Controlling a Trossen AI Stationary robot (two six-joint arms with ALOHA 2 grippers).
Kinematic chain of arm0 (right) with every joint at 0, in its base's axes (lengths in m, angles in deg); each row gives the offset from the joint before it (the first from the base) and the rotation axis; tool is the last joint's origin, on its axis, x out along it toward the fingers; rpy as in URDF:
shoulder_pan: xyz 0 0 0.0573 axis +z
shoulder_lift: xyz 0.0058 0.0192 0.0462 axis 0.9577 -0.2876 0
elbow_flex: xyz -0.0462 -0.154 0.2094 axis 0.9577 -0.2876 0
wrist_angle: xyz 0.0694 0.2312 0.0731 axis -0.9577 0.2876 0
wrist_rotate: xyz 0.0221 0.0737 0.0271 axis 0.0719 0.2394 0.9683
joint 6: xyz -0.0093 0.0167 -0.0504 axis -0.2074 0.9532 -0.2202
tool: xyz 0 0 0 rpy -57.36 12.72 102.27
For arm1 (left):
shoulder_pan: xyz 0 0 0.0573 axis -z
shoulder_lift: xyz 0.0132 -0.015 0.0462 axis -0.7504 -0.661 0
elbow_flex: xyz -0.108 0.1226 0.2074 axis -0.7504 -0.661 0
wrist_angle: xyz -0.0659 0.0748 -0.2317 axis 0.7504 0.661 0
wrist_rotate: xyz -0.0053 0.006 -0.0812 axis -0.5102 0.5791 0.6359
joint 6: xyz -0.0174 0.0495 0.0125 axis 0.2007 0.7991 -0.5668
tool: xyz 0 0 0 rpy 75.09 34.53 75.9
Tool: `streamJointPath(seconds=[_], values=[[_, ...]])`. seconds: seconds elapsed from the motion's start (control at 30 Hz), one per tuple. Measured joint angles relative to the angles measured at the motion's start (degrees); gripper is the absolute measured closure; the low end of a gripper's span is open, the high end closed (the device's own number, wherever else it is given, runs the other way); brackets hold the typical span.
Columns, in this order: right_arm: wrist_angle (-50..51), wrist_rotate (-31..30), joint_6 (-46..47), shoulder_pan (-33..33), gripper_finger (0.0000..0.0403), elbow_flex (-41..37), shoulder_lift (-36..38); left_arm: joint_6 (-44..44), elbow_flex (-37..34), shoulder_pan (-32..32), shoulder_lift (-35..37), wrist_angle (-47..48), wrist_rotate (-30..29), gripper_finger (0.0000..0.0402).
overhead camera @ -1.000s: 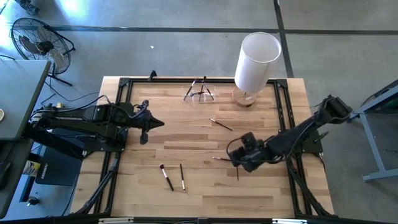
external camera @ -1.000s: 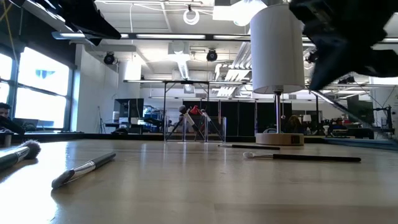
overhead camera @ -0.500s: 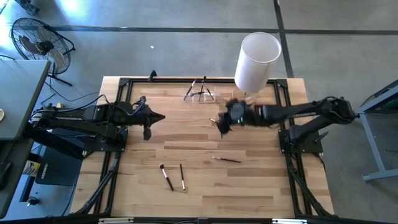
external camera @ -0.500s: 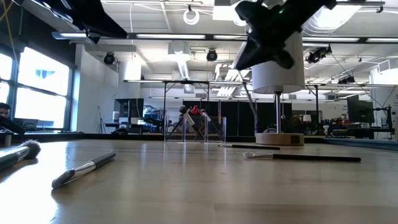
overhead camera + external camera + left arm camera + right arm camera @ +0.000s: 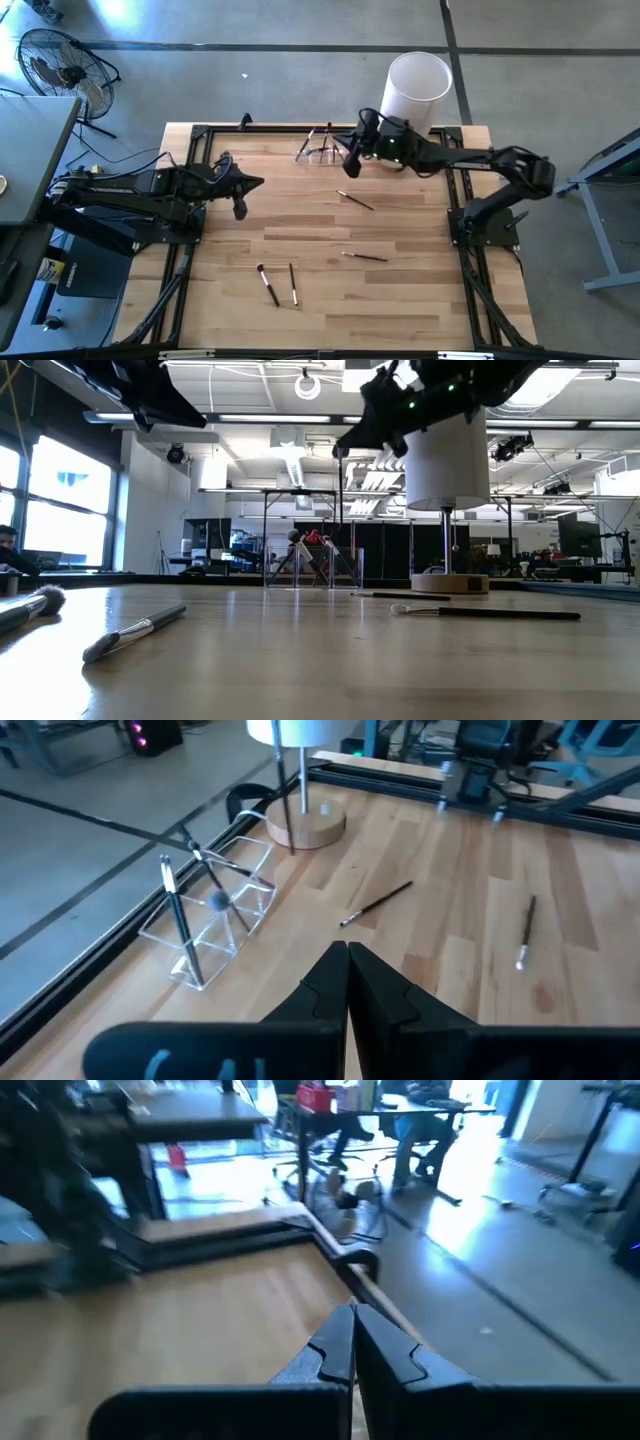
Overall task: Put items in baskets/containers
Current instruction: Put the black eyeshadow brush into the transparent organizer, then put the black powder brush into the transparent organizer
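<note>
The clear container [image 5: 322, 150] stands near the table's far edge with a few brushes leaning in it [image 5: 215, 925]. Several more brushes lie flat on the wood: one mid-table [image 5: 355, 200], one nearer [image 5: 364, 257], and two near the front [image 5: 268, 284] [image 5: 293, 284]. My right gripper [image 5: 350, 162] hangs above the table just right of the container, pointing toward the far left. It is shut [image 5: 352, 1315] and a thin brush hangs from its fingers. My left gripper [image 5: 258, 184] waits raised at the table's left, shut [image 5: 348, 955], pointing toward the container.
A tall white cylinder [image 5: 412, 95] on a round wooden base [image 5: 305, 825] stands right of the container, close behind my right arm. Black frame rails [image 5: 200, 135] run along the table's edges. Bare wood lies between the scattered brushes.
My right gripper has swung from the table's near right part toward the far edge, rising and rolling its wrist, and now hangs beside the clear container. It stays shut throughout. My left gripper has turned a little in place. The brushes on the table have not moved.
</note>
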Motion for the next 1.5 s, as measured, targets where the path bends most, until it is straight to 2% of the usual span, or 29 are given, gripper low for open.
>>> streamJointPath(seconds=[0.27,0.47,0.63,0.8,1.0,1.23,1.5], values=[[-3.9,-5.2,-8.9,-3.7,0.0402,2.5,-7.9,-2.2,0.0,0.0,-0.7,-0.1,-0.5,0.0401],[-5.5,-2.9,-8.9,-5.8,0.0402,2.5,-11.4,-4.9,0.0,0.0,-1.9,0.0,-0.5,0.0402],[-5.2,-3.9,-6.3,-6.0,0.0397,2.4,-12.6,-5.3,0.0,0.0,-3.4,-0.1,-0.5,0.0401],[-2.5,-4.4,-4.8,-6.0,0.0375,2.4,-12.8,-6.2,0.0,0.0,-3.4,0.0,-0.4,0.0401],[-0.8,-4.4,-2.6,-6.0,0.0327,2.4,-12.8,-6.2,0.0,0.0,-3.5,0.0,-0.4,0.0402],[0.7,-4.3,-2.5,-4.3,0.0287,2.4,-9.2,-6.2,0.0,0.0,-3.5,0.0,-0.3,0.0402],[12.9,-4.9,1.7,1.9,0.0302,2.4,0.2,-6.2,0.0,0.0,-3.5,0.0,-0.3,0.0401]])
